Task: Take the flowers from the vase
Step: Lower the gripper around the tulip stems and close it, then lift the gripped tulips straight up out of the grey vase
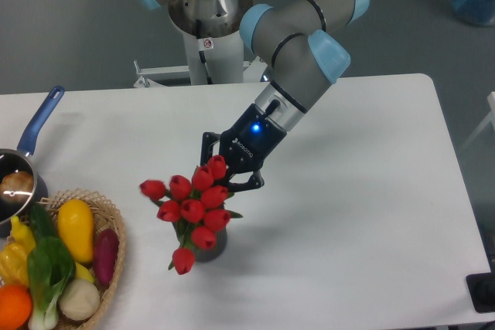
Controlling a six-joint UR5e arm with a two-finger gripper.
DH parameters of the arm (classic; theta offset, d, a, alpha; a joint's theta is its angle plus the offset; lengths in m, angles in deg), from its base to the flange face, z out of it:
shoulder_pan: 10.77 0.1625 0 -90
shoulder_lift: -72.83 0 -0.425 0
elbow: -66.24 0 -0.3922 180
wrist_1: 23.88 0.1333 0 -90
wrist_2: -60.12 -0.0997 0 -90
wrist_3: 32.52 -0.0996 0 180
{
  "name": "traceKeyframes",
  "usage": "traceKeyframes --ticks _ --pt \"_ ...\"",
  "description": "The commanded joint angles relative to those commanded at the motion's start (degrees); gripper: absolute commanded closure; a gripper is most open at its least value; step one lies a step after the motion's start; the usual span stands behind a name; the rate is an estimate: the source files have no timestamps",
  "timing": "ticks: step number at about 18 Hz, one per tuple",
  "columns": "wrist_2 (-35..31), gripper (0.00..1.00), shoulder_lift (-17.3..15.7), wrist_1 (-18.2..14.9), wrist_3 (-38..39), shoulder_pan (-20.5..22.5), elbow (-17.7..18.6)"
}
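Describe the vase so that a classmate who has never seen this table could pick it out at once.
Start at the wicker basket of vegetables in the white table's front-left corner, then look just right. Beneath the bunch of red tulips stands the vase, small, dark grey, mostly hidden by blooms. Unlike the blue-handled saucepan, it holds flowers.

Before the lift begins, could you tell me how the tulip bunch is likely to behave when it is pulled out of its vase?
The tulip bunch spreads wider than the small dark vase, so it may splay or sag. The vase looks light and narrow, so it could tip or lift along. The gripper is at the buds, which may crush or slip.
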Motion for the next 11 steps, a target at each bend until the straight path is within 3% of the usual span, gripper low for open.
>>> traceKeyframes --ticks 4,11 --pt "3.4 1.00 -1.5 0.0 5.6 -0.3 -3.5" --pt "4.1 1.00 -5.9 -0.1 8.4 0.4 -3.9"
